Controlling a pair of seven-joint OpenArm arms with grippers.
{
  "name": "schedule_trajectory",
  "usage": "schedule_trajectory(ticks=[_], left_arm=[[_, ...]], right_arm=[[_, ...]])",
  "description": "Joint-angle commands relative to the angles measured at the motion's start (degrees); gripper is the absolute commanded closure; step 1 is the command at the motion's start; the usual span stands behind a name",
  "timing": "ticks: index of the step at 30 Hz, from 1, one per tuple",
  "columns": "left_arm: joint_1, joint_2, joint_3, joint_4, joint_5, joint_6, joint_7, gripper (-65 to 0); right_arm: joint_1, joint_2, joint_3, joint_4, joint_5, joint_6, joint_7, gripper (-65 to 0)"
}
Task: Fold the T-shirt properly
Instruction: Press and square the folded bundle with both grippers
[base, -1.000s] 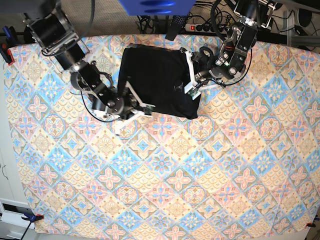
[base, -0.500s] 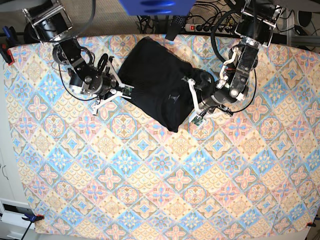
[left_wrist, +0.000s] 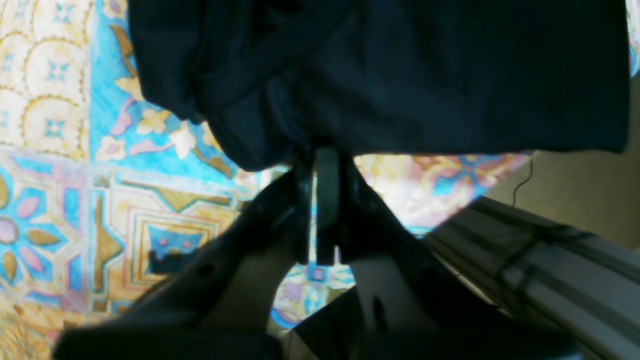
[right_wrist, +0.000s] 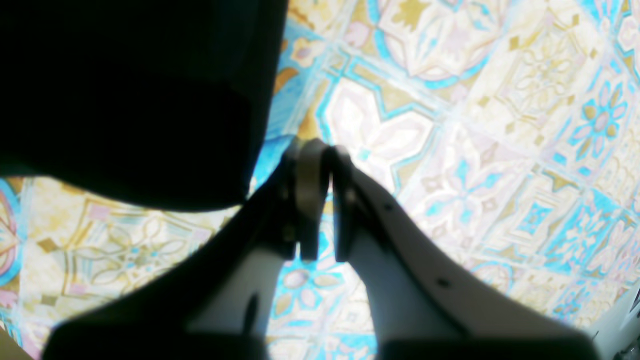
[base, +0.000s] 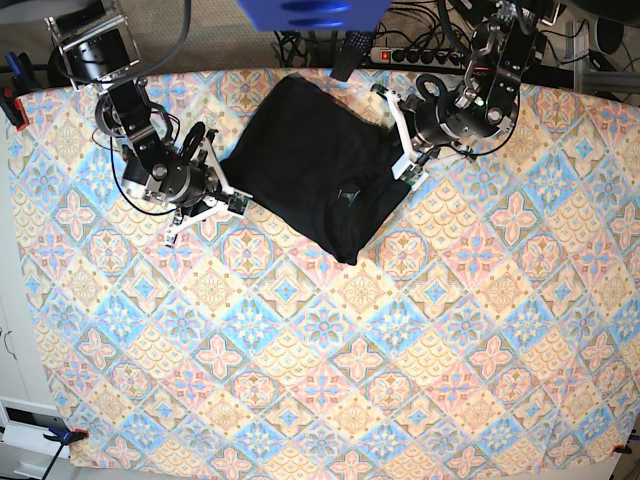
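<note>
The black T-shirt (base: 315, 165) lies folded into a slanted, roughly diamond shape at the far middle of the patterned cloth. My left gripper (base: 403, 165) is at its right corner. In the left wrist view the left gripper (left_wrist: 319, 152) is shut, and the T-shirt (left_wrist: 400, 75) fabric bunches into creases right at the tips, pinched there. My right gripper (base: 228, 195) sits at the shirt's left edge. In the right wrist view the right gripper (right_wrist: 322, 150) is shut with nothing seen between the fingers, and the T-shirt (right_wrist: 130, 100) edge lies just left of it.
The patterned tablecloth (base: 330, 350) covers the whole table. A power strip (base: 400, 55) and cables lie beyond the far edge, and a blue object (base: 300, 12) hangs over the top. Clamps (base: 10, 105) hold the cloth at the left edge.
The shirt went from a square lie to a slanted one. My left gripper then rose with the shirt's right corner; the right gripper shifted slightly nearer.
</note>
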Motion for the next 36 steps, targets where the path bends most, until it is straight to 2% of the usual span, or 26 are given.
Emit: schedule_trajectory(ticks=[1,10,14,18,23,28,32,36], left_arm=[[-0.48,-0.12,-0.13,-0.88,-0.38,-0.11,-0.33,-0.2],[-12.61,0.23,7.17,-14.15,-0.38,-0.11,-0.86,-0.2],[-16.92,2.52,7.17,-16.79,-0.21,-0.11,-0.86,-0.3],[-21.14,5.42,7.26,-21.45,4.63,-0.11,-2.44,-0.3],[-23.07,8.85,7.26,-22.33,10.26,-0.11,-5.96,-0.3],[-24.39,11.49,6.82,-22.95,10.96,-0.11,-7.89,-0.3],[-25.09,11.92,6.55,-22.86,10.61,1.47,-8.42,-0.2],[-23.95,11.66,1.63,-20.40,10.17,2.88,-8.42,0.0]], right_arm=[[0.84,0.29,0.47,0.84,0.21,-0.29,0.38,-3.4],[0.48,0.29,0.38,-2.23,0.13,-0.29,0.64,-3.4],[-0.75,0.29,0.47,-0.03,0.13,-0.29,0.64,-3.4],[-4.44,0.47,4.60,4.36,0.13,-0.29,0.46,-3.4],[-8.31,0.47,10.05,9.11,0.13,-0.29,0.46,-3.4],[-12.79,0.47,13.48,15.09,0.13,-0.29,0.46,-3.4],[-17.01,0.47,12.86,19.92,0.13,-0.29,0.46,-3.4],[-18.86,-0.15,8.91,21.86,0.13,-0.29,0.81,-3.4]])
